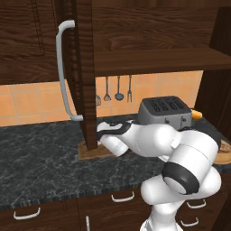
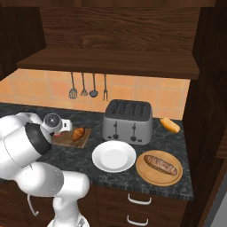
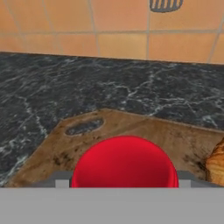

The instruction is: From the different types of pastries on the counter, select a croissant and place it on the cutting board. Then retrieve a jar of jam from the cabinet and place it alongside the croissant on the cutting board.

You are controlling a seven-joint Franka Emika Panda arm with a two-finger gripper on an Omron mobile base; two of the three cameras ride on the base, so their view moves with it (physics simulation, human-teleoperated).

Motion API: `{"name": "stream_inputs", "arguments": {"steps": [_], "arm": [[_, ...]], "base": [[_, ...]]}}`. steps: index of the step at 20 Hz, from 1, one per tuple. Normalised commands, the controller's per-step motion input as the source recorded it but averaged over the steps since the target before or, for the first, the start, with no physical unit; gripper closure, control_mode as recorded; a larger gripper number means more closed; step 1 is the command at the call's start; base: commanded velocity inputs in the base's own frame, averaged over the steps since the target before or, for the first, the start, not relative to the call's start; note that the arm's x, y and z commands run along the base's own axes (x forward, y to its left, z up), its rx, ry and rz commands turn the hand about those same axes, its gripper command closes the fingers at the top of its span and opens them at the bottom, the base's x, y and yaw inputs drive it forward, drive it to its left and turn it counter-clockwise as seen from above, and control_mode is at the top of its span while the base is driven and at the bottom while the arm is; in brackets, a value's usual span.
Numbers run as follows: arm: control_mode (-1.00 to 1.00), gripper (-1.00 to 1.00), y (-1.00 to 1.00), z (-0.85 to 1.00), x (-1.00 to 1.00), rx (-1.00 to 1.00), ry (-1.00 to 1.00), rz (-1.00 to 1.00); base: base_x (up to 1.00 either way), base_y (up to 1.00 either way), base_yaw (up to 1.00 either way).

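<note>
No words, brand marks or numbers can be read anywhere. The toaster [image 2: 127, 121] has plain grey sides. The jar's red lid [image 3: 124, 162] is bare too.

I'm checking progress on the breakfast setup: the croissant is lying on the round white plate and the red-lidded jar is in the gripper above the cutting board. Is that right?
Not quite. The croissant lies on the cutting board, not the white plate, as the right base view shows. The rest holds: the hand view shows the red-lidded jar in the gripper above the board.
</note>
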Motion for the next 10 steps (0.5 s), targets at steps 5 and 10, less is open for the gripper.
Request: {"name": "stream_inputs", "arguments": {"steps": [5,10], "arm": [[-1.00,1.00,0.00,-0.18,-0.07,0.00,-0.09,0.00],[-1.00,1.00,0.00,-0.41,-0.03,0.00,-0.08,0.00]], "base": [[0.00,0.00,0.00],[0.00,0.00,0.00]]}}
